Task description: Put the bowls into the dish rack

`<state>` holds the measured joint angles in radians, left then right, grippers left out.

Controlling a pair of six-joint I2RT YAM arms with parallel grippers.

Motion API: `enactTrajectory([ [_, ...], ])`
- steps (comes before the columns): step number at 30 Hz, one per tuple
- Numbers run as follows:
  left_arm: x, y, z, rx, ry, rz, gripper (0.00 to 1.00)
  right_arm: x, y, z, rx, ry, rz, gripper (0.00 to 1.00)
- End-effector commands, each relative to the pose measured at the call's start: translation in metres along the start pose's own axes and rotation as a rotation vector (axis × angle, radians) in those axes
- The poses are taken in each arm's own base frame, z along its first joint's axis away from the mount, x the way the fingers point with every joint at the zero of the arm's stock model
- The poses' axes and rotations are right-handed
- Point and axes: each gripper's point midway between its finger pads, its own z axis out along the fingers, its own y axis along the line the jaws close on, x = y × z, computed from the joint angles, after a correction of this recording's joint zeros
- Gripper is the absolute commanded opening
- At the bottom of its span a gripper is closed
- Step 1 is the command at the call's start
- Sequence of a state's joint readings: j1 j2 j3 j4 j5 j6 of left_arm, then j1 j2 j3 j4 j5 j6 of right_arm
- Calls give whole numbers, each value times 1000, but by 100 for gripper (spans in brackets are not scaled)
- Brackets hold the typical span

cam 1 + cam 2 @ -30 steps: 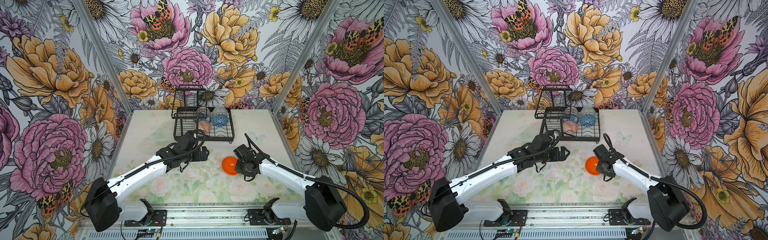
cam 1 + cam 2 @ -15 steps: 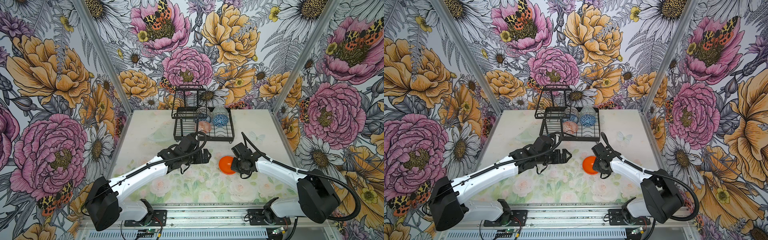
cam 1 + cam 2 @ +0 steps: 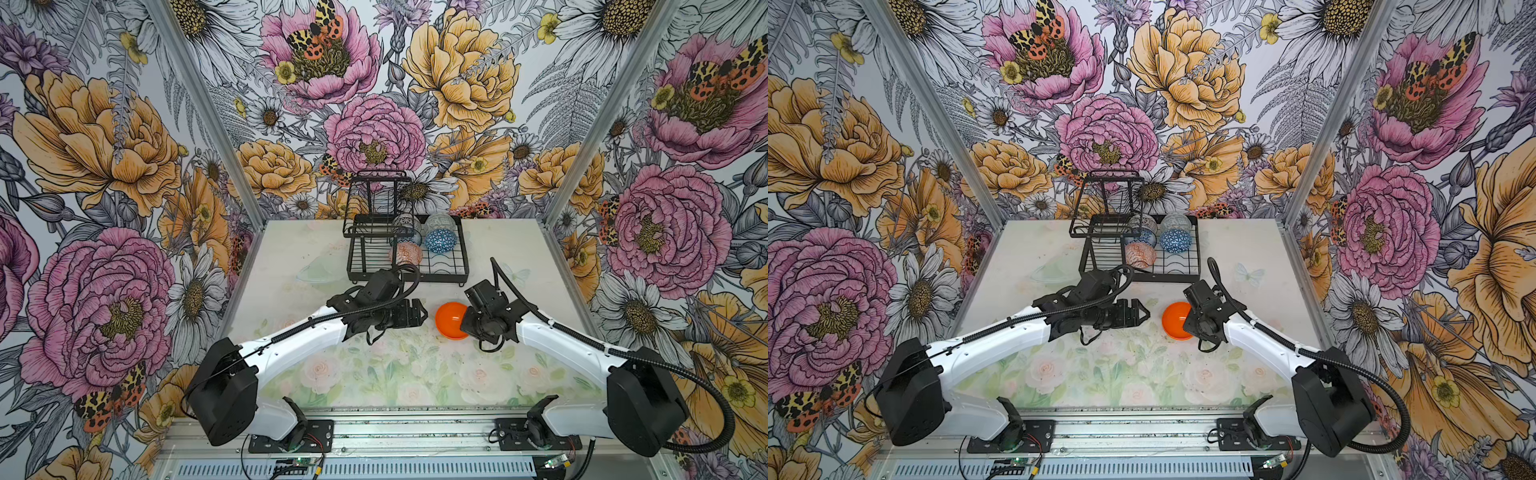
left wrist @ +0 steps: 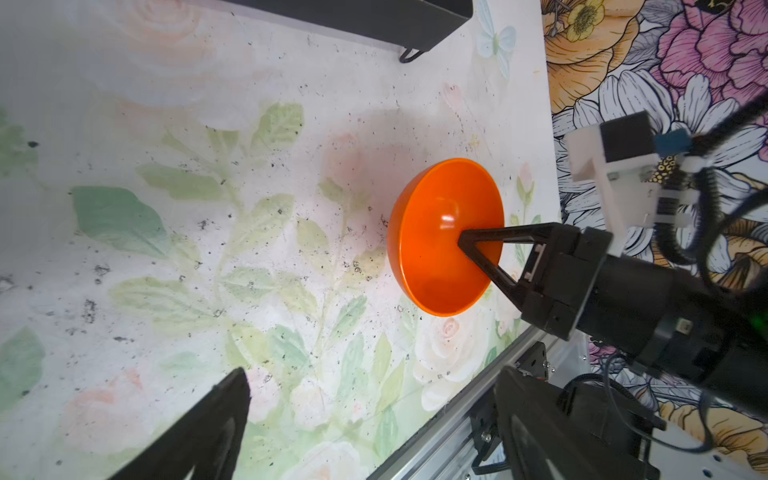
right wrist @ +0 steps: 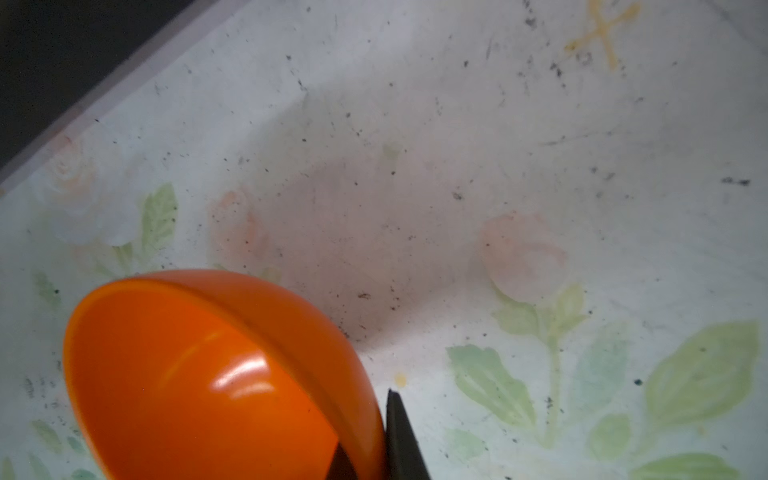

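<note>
Right gripper (image 4: pixel 462 242) pinches the rim of the glossy orange round bowl (image 3: pixel 450 327), one finger inside and one behind the wall. It holds the bowl over the middle of the pale floral tabletop (image 3: pixel 374 374). The bowl's mouth faces up, and the left gripper (image 3: pixel 1141 313) is spread wide just beside it. The black wire dish rack (image 3: pixel 365 255) stands beyond the bowl at the far edge, so the right arm looks best placed to carry.
</note>
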<state>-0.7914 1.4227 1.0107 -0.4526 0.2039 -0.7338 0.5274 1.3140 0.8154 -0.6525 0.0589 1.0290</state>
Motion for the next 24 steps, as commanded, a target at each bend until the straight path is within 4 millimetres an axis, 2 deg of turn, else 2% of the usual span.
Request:
enactTrajectory([
  [1,-13,-29,-6,88,-23,-7,90,-25,30,-28,-99,-102,37,0],
  [5,-27,-34,-7,81,-67,1,87,-36,50,-45,-149,-141,24,0],
  [10,-44,-43,-5,82,-97,3,85,-43,73,-57,-194,-154,3,0],
  [15,-53,-43,3,61,-118,-7,76,-47,90,-65,-220,-170,-39,0],
  [20,-70,-41,-5,37,-187,-31,62,-47,103,-73,-253,-167,-70,0],
  [24,-74,-37,-6,23,-206,-54,56,-46,105,-75,-253,-178,-73,0],
])
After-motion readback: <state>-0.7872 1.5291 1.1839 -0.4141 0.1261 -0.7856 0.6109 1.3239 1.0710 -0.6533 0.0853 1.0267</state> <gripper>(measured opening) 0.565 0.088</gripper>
